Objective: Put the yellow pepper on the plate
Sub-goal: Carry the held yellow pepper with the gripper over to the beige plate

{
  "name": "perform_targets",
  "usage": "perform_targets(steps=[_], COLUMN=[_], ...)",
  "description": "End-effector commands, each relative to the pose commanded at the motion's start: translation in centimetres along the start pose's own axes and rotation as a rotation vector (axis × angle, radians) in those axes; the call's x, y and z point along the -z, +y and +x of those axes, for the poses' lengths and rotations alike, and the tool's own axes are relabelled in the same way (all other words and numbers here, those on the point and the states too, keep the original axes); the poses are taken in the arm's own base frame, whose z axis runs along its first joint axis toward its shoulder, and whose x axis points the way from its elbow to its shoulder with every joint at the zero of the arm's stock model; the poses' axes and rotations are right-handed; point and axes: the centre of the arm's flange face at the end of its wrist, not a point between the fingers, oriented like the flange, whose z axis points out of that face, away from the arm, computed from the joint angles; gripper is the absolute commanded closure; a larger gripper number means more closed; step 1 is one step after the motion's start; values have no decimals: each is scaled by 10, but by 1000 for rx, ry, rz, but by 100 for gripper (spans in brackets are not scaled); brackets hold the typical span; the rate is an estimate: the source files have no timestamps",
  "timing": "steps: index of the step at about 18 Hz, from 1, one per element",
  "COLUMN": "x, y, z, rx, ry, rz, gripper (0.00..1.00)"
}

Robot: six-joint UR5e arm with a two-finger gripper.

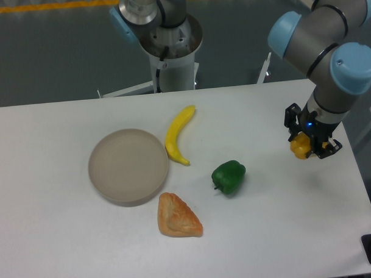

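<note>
The yellow pepper [300,146] is a small lumpy yellow-orange pepper at the right side of the table, between the black fingers of my gripper [306,144]. The gripper is shut on it, and it is held above the table. The plate [129,166] is a round beige-grey dish with a low rim at the left of centre, far to the left of the gripper. Nothing lies on it.
A yellow banana [177,135] lies just right of the plate's rim. A green pepper [229,176] sits in the middle. An orange-tan triangular pastry [177,217] lies below the plate. The robot base [170,48] stands at the back. The table's right edge is near the gripper.
</note>
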Motion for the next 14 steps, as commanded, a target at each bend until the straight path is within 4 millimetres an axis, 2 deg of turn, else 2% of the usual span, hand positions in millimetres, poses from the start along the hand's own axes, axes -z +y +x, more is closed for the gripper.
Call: perform_targets(steps=[4, 8, 14], x=[1, -4, -7], y=[-3, -15, -98], z=[-1, 2, 28], rx=[14, 21, 56], ry=[-3, 8, 23], rz=[6, 10, 29], gripper=[90, 90, 91])
